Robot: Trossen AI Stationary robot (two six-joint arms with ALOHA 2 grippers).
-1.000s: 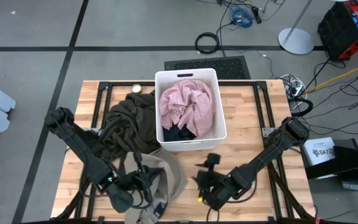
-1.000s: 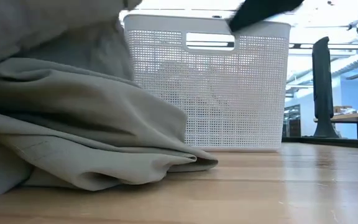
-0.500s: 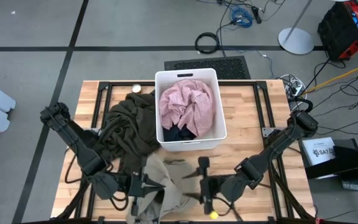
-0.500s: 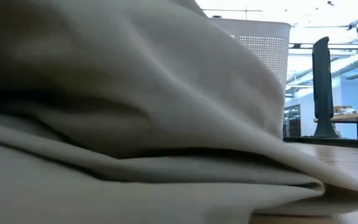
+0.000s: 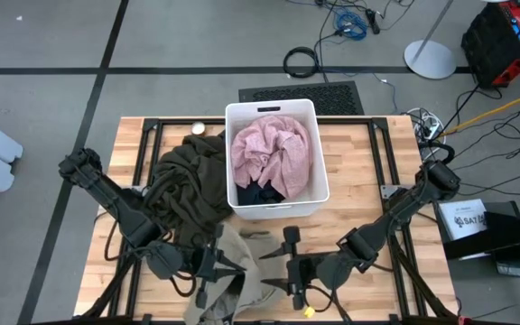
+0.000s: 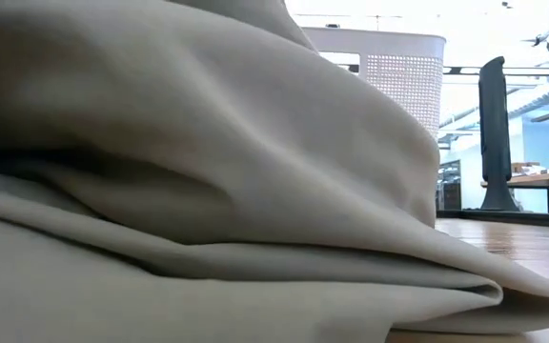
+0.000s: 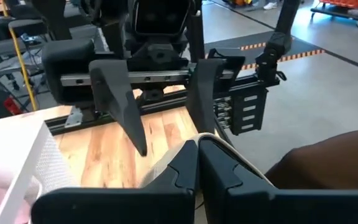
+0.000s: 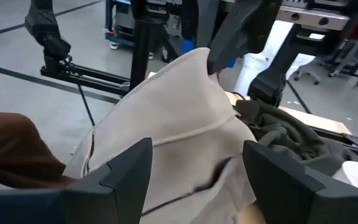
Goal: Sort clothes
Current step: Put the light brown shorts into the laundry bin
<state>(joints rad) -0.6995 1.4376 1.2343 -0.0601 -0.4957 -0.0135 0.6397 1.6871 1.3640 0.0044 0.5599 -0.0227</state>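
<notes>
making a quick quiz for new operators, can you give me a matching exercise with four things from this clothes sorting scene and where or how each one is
Things:
1. pink garment
2. dark olive garment
3. left gripper
4. right gripper

States:
A. open, facing the beige garment
B. heaped on the table beside the white bin
C. shut on the beige garment
D. lying in the white bin

Pairs: 1-D, 2-B, 3-C, 4-A
</notes>
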